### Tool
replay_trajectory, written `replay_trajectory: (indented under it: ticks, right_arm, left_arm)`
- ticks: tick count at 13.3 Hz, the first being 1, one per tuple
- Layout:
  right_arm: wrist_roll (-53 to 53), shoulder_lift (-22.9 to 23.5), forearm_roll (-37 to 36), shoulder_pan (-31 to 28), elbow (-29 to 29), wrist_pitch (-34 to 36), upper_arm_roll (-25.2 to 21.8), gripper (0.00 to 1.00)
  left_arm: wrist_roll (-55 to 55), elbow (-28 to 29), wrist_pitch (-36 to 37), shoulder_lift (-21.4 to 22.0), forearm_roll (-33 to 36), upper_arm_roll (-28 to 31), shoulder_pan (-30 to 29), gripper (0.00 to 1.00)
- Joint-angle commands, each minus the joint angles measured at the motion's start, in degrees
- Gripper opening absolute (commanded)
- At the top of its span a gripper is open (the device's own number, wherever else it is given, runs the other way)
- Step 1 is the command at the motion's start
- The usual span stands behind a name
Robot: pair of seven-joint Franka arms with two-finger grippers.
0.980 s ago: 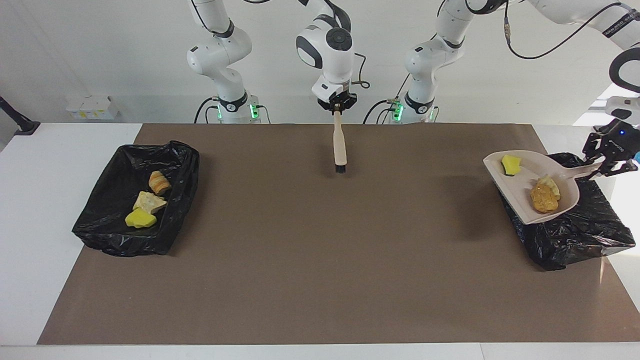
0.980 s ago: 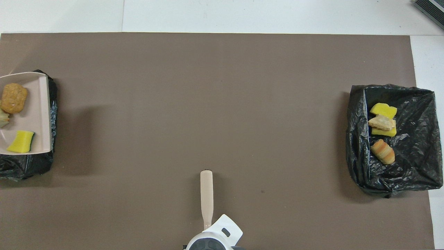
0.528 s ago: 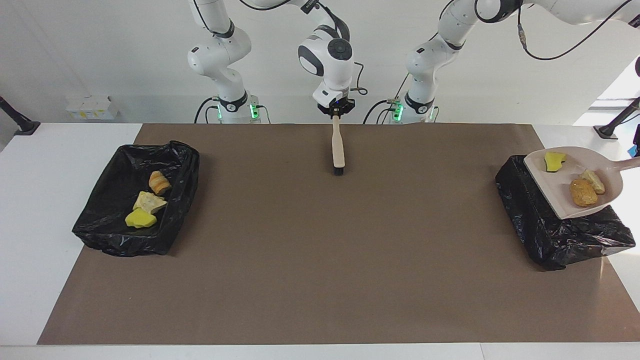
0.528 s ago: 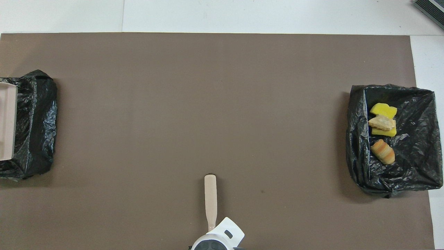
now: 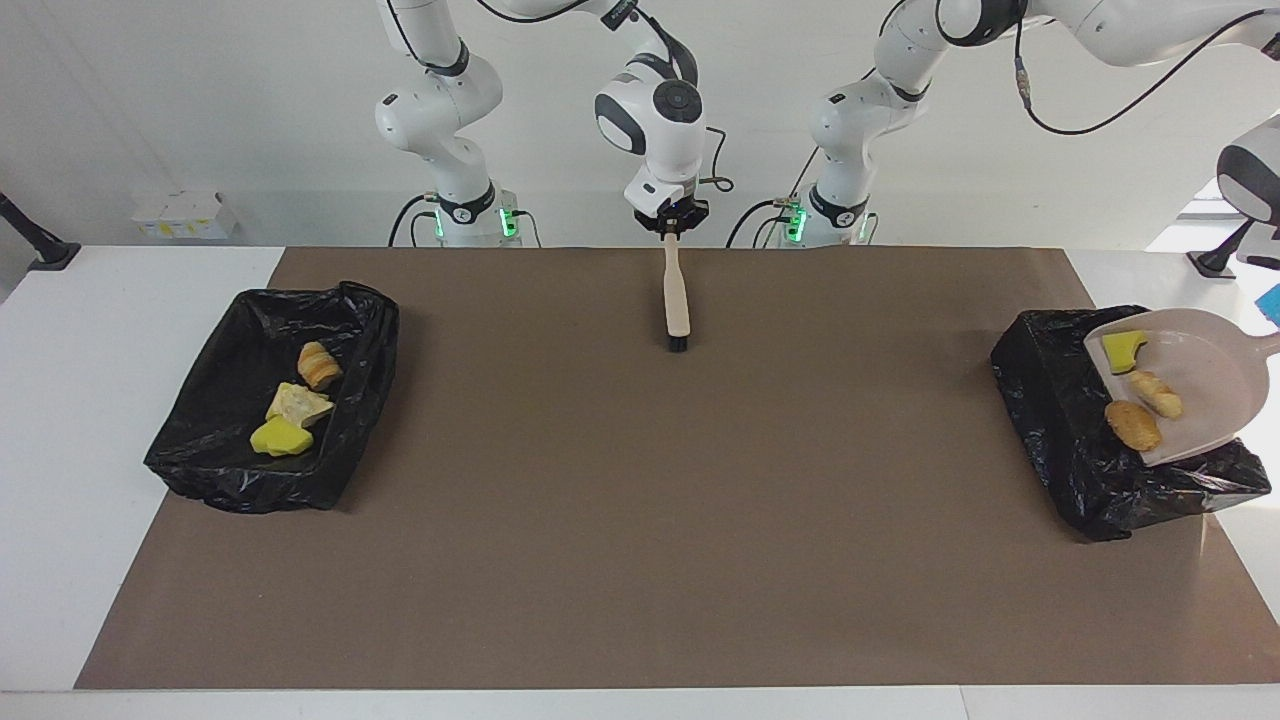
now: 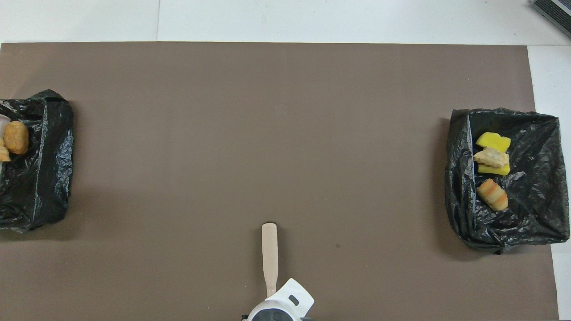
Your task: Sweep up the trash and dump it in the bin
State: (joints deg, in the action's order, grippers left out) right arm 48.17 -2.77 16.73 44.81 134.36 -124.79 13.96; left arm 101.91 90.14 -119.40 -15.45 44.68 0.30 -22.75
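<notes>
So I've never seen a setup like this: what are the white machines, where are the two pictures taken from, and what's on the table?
They are two robot arms with jaws for gripping. One picture faces them from across the table; the other looks steeply down from above their end.

A brown mat covers the table, with a black-lined bin at each end. The bin at the right arm's end holds a yellow sponge wedge, a pale lump and a bread-like lump.

The right gripper, shut, holds a beige brush above the mat. The left gripper is out of view; its beige dustpan tilts over the other bin, carrying another sponge wedge and two brown lumps.
</notes>
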Motion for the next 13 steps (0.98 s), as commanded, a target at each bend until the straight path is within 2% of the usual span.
replay_trajectory:
  ticks: [1, 3, 4, 5, 8, 10, 13]
  right_arm:
    - [1.2, 0.5, 1.1, 0.2, -0.1, -1.6, -0.1, 0.62]
    - [3.2, 0.1, 1.0, 0.1, -0.9, -1.4, -0.2, 0.74]
    - [3.0, -0.4, 1.0, -0.2, -1.5, -1.0, -0.3, 0.84]
    - [3.0, -1.4, 0.1, -0.5, -1.6, -1.0, -0.6, 1.00]
    - [2.5, -6.4, 0.0, -5.9, -1.7, 0.9, -0.9, 1.00]
    - [1.6, -10.7, -0.5, -10.3, -2.7, 7.3, -0.9, 1.00]
    - [-1.4, -14.4, -6.1, -17.5, -6.1, 17.3, -0.9, 1.00]
  left_arm:
    - [-5.4, 8.2, -4.9, 6.2, 12.0, 0.7, 0.2, 0.00]
    - [-6.8, 8.2, -4.3, 7.8, 16.4, 0.7, 0.2, 0.00]
    - [-6.6, 8.1, -4.3, 9.2, 16.7, 0.7, 0.1, 0.00]
    - [-6.0, 7.4, -4.3, 10.3, 16.6, 0.6, 0.1, 0.00]
    - [-5.0, 7.3, -3.0, 13.2, 15.4, -0.2, 0.9, 0.00]
    - [-5.4, 7.1, -2.4, 13.1, 13.9, -0.4, 3.7, 0.00]
    - [-5.4, 7.1, -2.2, 12.6, 3.4, -0.4, 5.6, 0.00]
